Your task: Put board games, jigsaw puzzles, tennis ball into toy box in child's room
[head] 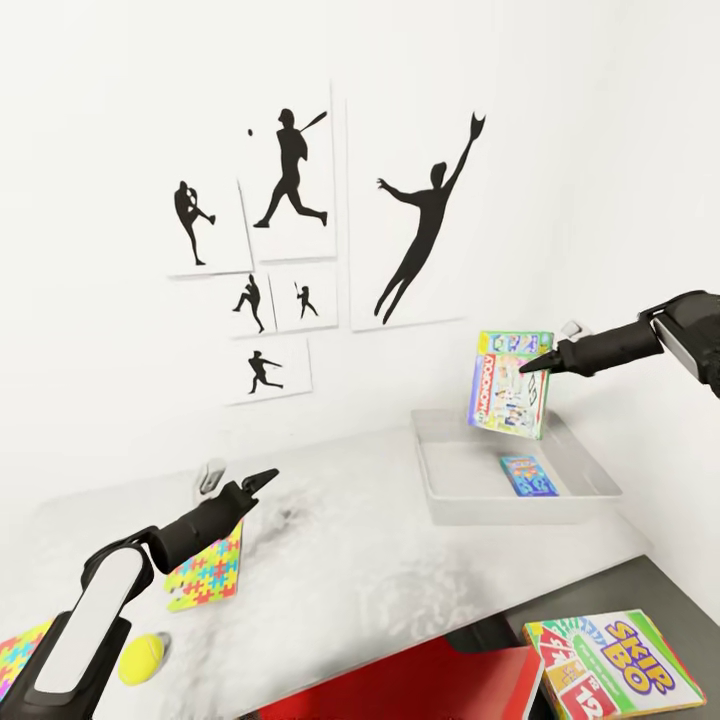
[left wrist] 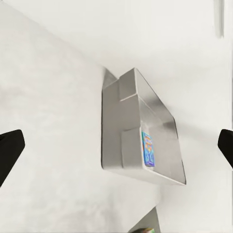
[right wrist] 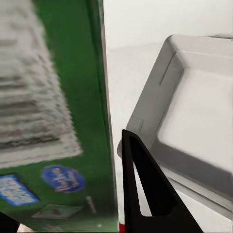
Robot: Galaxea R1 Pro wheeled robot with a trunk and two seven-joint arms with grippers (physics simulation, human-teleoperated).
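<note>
Table (head: 350, 540): pale grey top, mottled darker patches mid-surface, set against white wall.

Toy box (head: 600, 480): shallow light-grey tray, sits at far right end of table; seen too in left wrist view (left wrist: 116, 131). 1 blue game box (head: 528, 474) lies flat on its floor.

Jigsaw puzzle (head: 207, 572): colourful, flat on near-left part of top. 2nd puzzle (head: 20, 648) at left frame edge, partly cut off.

Tennis ball (head: 143, 659): yellow, near front-left edge.

Lower dark-grey surface (head: 680, 610), front right: carries SKIP-BO box (head: 610, 665), lying flat.
</note>
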